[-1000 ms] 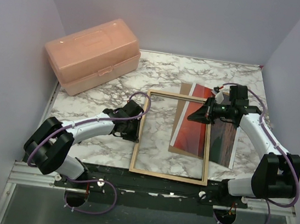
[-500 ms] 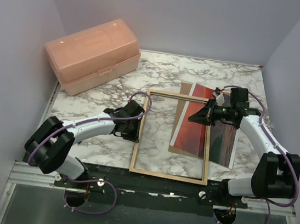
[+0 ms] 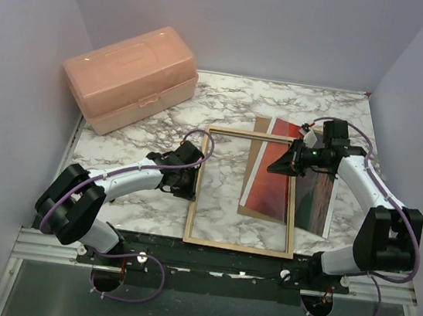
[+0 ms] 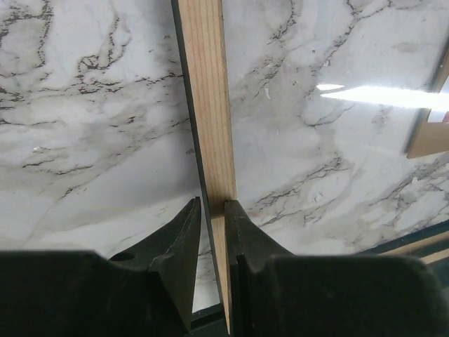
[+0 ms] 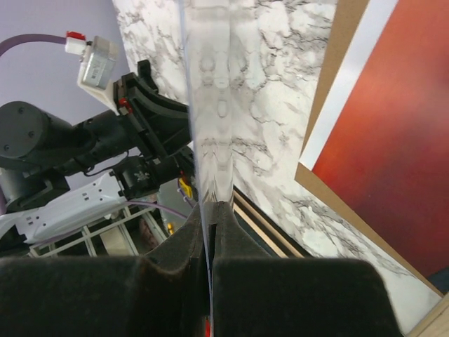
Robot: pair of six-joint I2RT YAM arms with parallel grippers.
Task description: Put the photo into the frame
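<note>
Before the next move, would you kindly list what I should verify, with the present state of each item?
1. Left hand gripping the left rail of the thin tan-wood-backed rectangular frame: ok.
2. Right hand shut on the thin clear reflective sheet: ok.
3. Frame lying wood back up: ok.
4. Glossy red-orange sunset photo inside the frame: not ok, it crosses under the right rail.
5. Photo's face uncovered by the flat brown backing board: ok, the board lies beneath.
6. Sheet free of the frame: cannot tell.
</note>
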